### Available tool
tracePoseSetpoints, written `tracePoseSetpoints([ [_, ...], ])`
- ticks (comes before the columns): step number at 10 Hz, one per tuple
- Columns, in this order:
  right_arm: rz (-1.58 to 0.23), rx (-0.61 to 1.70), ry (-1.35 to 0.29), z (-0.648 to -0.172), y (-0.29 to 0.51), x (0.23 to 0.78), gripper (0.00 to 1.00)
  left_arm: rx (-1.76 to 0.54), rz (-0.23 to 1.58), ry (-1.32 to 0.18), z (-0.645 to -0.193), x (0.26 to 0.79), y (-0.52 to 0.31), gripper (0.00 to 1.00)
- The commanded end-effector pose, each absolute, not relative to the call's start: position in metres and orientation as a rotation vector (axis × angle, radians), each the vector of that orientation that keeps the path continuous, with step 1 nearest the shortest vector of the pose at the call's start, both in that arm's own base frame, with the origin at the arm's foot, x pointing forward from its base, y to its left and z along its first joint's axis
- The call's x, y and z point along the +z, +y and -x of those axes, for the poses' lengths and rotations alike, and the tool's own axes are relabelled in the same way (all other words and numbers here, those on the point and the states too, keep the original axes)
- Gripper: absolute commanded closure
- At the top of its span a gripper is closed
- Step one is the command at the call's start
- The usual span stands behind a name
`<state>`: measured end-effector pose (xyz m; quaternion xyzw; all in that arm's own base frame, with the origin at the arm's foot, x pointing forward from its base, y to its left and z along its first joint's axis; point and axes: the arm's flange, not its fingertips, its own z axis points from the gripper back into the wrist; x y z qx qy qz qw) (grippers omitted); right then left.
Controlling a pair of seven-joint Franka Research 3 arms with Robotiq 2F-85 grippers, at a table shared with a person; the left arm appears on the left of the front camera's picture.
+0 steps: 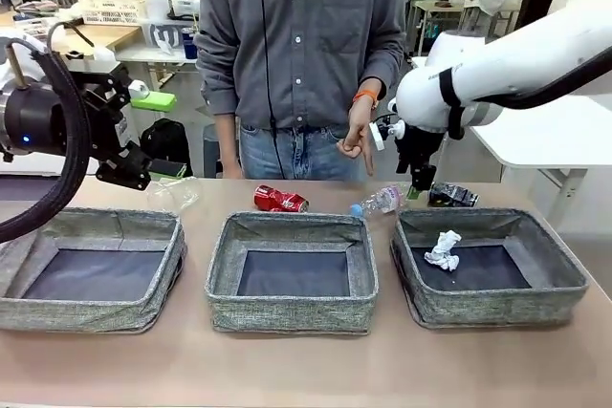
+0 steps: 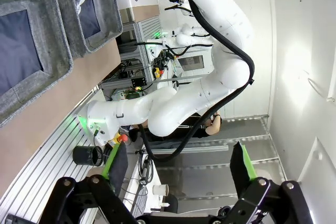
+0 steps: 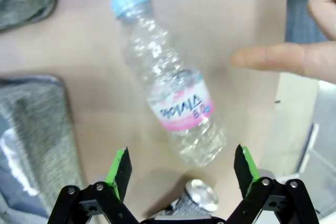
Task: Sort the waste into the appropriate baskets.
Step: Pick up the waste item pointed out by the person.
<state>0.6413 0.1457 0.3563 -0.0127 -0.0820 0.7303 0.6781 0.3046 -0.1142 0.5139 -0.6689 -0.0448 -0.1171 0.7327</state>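
Crowding a tan bench (image 1: 306, 370) in a busy lab: three grey baskets (image 1: 287, 311), bottle (image 3: 173, 98); left hand (image 2: 178, 156), right hand (image 3: 181, 156) both spread.

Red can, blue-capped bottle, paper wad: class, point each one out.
Red can (image 1: 280, 200), front view, its crushed side.
Blue-capped bottle (image 3: 160, 69), right wrist view, its clear body.
Paper wad (image 1: 443, 250), front view, its crumpled middle.

The paper wad (image 1: 443, 249) lies in the right basket (image 1: 497, 309); can (image 1: 279, 200) behind middle basket (image 1: 292, 313), bottle (image 1: 380, 202) beside it.

White arms (image 1: 507, 69), blk cables (image 1: 75, 126), green pads (image 3: 116, 169)
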Motion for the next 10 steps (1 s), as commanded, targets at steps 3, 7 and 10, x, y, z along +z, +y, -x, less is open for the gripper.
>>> tracePoseSetpoints([
  [3, -0.029, 1.698, -0.217, -0.660, 0.153, 0.330, 0.00, -0.252, 1.496, -0.097, -0.301, 0.515, -0.117, 0.00],
  [7, -0.050, 1.695, -0.224, -0.664, 0.158, 0.311, 0.00, -0.252, 1.496, -0.097, -0.301, 0.515, -0.117, 0.00],
  [10, -0.066, 1.709, -0.211, -0.664, 0.159, 0.306, 0.00, -0.252, 1.496, -0.097, -0.301, 0.515, -0.117, 0.00],
])
